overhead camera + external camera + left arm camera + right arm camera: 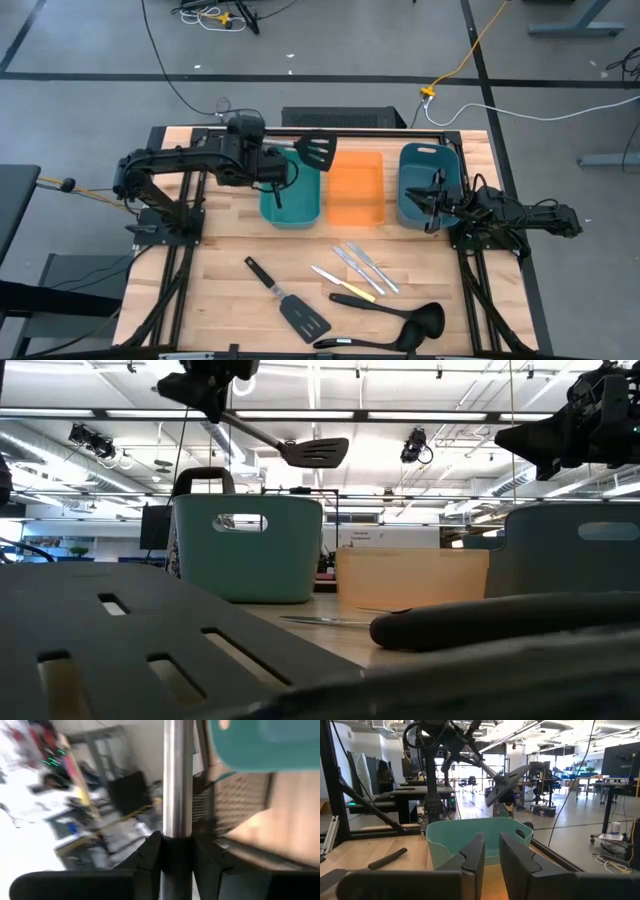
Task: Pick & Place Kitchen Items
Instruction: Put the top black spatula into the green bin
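My left gripper (272,165) is shut on a steel-shafted black slotted spatula (318,152), held high above the far rim of the teal bin (290,195). In the low view its head (315,452) hangs in the air above that bin (250,545). An orange bin (357,188) and a blue-green bin (428,180) stand to the right. My right gripper (491,855) waits at the table's right, over the blue-green bin, open by a narrow gap with nothing in it. A black spatula (288,300), small knives (365,265) and ladles (395,315) lie flat on the table's near part. My left gripper pinches the spatula's black grip (177,815) between its two fingers (150,855), back from the head. The handle runs on out from between the fingers, roughly in line with them. The spatula is lifted clear and slopes down toward its head (502,782).
The three bins stand in a row across the table's middle. A yellow-handled knife (350,292) lies among the utensils near the front edge. Bare wood shows at the near left (215,300). Frame rails run along both sides of the table.
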